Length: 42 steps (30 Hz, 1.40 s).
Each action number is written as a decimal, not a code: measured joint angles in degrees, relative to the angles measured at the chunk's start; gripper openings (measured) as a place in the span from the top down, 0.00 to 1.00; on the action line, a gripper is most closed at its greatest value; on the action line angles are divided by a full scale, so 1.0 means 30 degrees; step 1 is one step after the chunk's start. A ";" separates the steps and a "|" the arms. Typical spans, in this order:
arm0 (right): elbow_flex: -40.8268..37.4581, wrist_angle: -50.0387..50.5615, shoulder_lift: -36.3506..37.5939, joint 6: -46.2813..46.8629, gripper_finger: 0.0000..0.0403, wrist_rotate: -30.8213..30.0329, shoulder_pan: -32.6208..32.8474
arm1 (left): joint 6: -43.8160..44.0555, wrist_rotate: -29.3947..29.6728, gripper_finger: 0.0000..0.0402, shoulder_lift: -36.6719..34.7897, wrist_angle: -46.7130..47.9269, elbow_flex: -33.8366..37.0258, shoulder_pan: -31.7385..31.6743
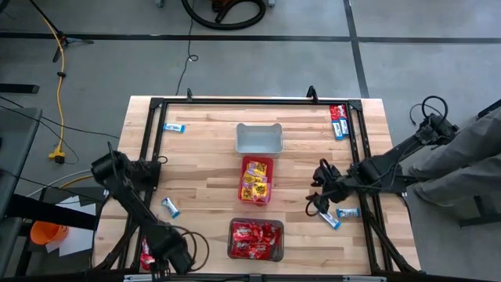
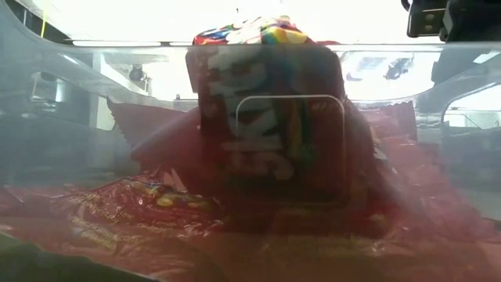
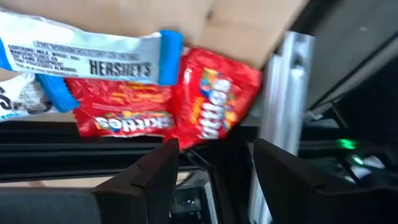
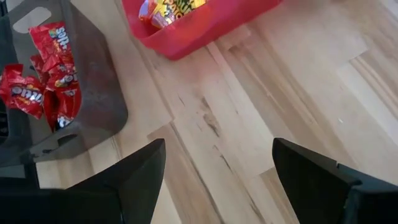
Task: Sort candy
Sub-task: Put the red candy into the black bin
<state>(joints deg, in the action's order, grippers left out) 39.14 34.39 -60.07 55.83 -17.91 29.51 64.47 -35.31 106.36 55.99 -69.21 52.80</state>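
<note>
Spread apart, our left gripper [image 3: 214, 168] faces red packets [image 3: 168, 112] just ahead, lying crosswise; our right gripper [image 4: 217, 168] gapes over bare table [image 4: 249, 118].

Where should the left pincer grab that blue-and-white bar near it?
From above, across the narrow width, near the middle. The Hershey's bar lies flat and long on the table edge, its end overlapping the red Skittles packets. The open left pincer would likely do best closing on the bar's long sides, clear of the reds.
</note>
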 joint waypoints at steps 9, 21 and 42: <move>0.0005 -0.0579 0.0000 -0.0277 0.28 0.0022 -0.0471 | -0.0015 -0.0995 0.52 0.0929 -0.0172 0.0000 0.0557; 0.0004 -0.0704 0.0000 -0.0280 0.28 -0.0096 -0.0471 | -0.1575 -0.0904 0.52 0.2471 -0.0345 0.0000 0.0946; 0.0005 -0.0850 -0.0007 -0.0228 0.28 -0.0466 -0.0471 | -0.5406 0.0284 0.99 -0.4403 -0.0282 0.0007 0.0310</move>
<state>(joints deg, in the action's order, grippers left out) 39.16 31.84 -60.10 55.15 -19.31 28.10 48.25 -34.46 93.15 55.14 -69.19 53.73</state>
